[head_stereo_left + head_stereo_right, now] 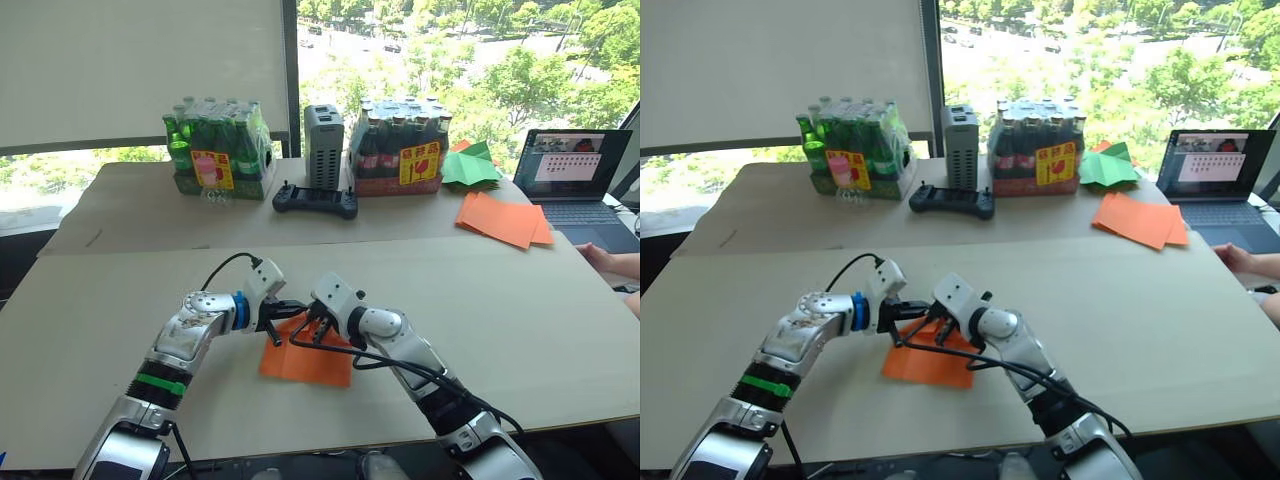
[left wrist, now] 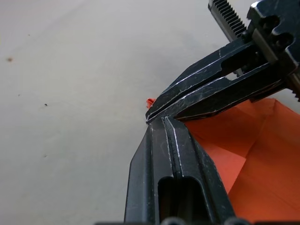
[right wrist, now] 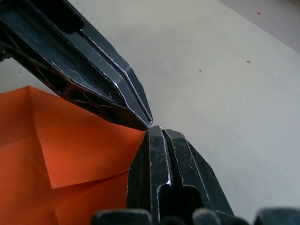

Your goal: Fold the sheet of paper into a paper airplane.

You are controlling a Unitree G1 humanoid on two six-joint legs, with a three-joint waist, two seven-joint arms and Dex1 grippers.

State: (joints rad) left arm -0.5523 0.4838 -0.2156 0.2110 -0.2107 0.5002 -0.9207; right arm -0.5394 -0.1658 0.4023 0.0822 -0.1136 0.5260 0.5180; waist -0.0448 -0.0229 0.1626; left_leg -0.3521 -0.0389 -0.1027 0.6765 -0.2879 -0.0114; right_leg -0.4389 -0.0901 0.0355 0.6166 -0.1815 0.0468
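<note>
The orange sheet of paper lies flat on the near table, with two corners folded over into triangular flaps. My left gripper and right gripper meet tip to tip at the sheet's far corner. Both are shut, and their tips pinch that corner. In the left wrist view a sliver of orange pokes out past the right gripper's fingertips. The rest of the sheet rests on the table beneath both wrists.
On the far table stand two shrink-wrapped bottle packs, a grey box and a black controller. A pile of orange sheets, green paper and a laptop sit far right. A person's hand rests there.
</note>
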